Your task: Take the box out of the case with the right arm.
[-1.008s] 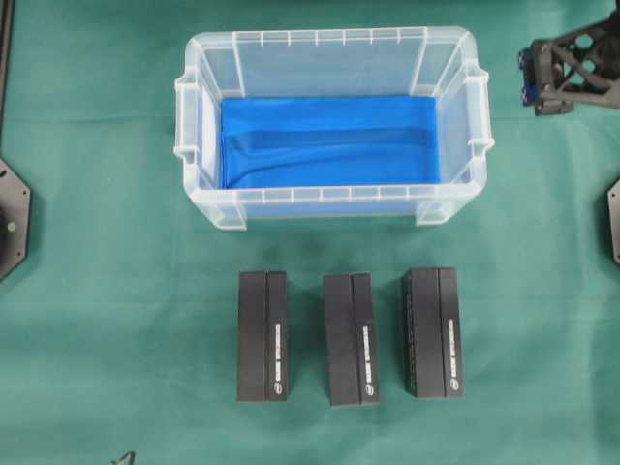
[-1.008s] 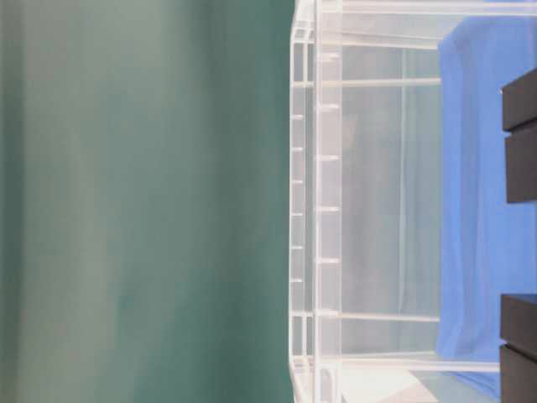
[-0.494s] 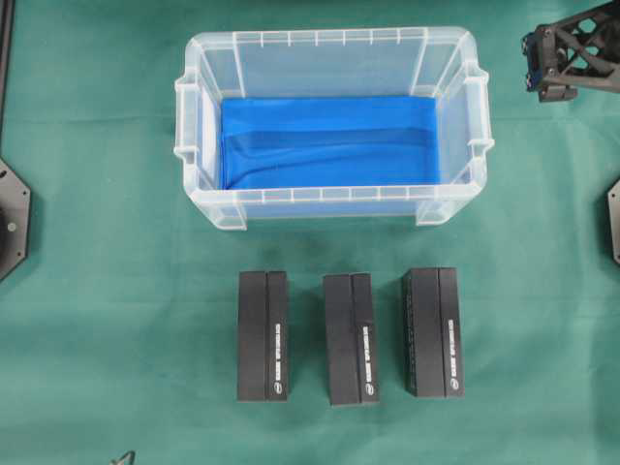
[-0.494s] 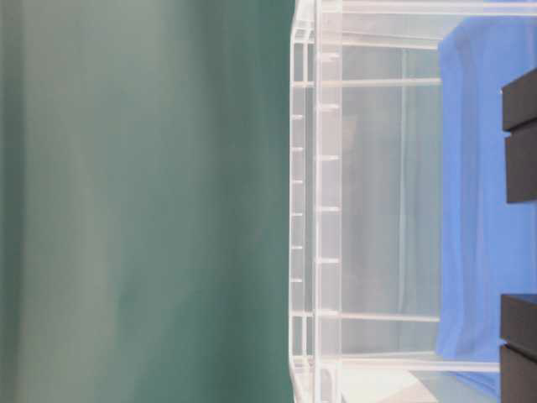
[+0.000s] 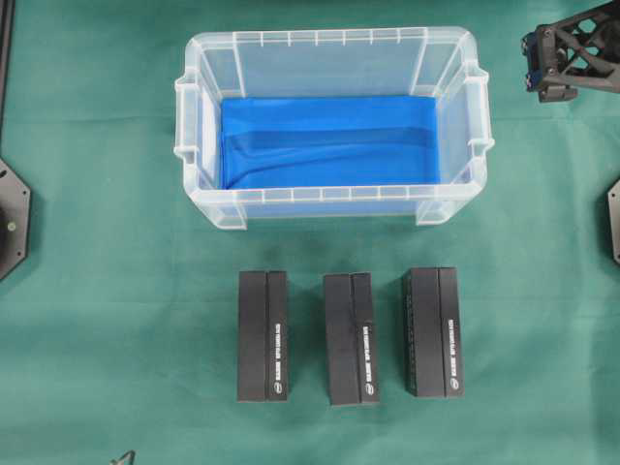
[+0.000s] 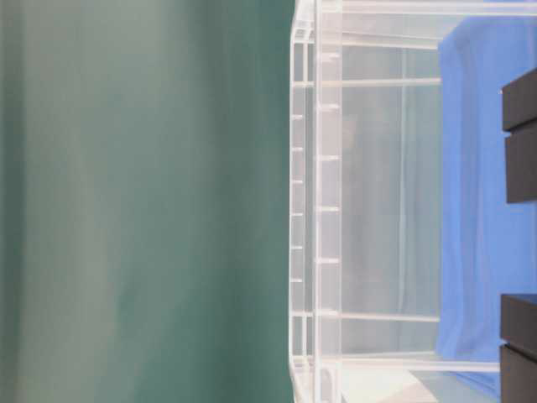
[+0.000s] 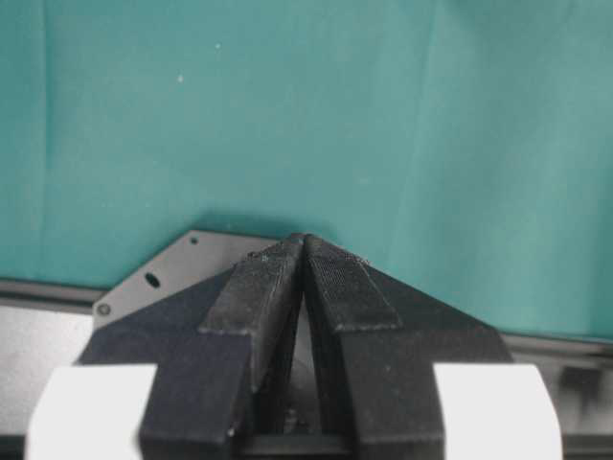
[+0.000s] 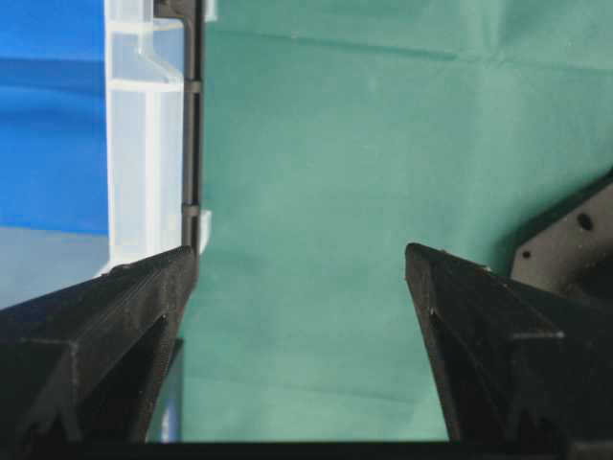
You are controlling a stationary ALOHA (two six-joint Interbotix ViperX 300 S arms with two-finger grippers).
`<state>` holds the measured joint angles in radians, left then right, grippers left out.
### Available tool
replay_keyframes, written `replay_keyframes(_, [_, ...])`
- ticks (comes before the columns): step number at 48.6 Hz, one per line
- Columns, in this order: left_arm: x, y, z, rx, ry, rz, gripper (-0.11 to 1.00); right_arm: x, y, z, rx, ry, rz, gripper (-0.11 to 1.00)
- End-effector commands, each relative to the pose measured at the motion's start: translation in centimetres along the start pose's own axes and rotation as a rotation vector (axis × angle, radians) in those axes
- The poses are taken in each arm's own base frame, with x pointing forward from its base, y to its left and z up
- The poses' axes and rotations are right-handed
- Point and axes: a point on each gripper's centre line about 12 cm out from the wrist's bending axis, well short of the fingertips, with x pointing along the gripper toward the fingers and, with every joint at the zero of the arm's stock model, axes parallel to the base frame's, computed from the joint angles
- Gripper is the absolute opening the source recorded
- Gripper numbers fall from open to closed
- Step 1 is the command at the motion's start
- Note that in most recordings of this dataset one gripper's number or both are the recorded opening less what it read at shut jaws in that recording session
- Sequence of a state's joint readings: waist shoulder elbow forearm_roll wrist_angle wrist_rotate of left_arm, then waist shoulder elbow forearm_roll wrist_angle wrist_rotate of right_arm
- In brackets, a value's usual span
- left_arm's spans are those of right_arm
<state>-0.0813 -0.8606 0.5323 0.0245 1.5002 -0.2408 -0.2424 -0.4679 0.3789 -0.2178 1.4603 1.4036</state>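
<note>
While overhead clips the right gripper (image 8: pixel 302 264), its wrist view shows fingers wide apart beside the case (image 8: pixel 144 144).

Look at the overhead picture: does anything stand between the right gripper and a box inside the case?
No box shows in the case; only its blue sheet. Three black boxes lie on the cloth in front. The right gripper, open, hangs outside the case's right end.

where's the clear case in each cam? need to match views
Overhead: case, upper centre, blue sheet on its floor.
Table-level: right half of frame, wall ribs.
Left wrist: not in it.
Right wrist: corner and handle at upper left.
Shared landmark: the blue sheet.
</note>
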Motion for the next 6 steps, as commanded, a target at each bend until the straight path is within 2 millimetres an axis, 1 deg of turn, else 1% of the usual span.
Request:
replay_keyframes(1, [-0.21, -0.03, 0.21, 0.001, -0.010, 0.000, 0.02, -0.57, -0.02, 0.10, 0.000, -0.006, 0.022, 0.87])
replay_keyframes(6, [-0.24, -0.02, 0.19, 0.001, -0.011, 0.000, 0.02, -0.56, -0.03, 0.14, 0.001, -0.006, 0.022, 0.87])
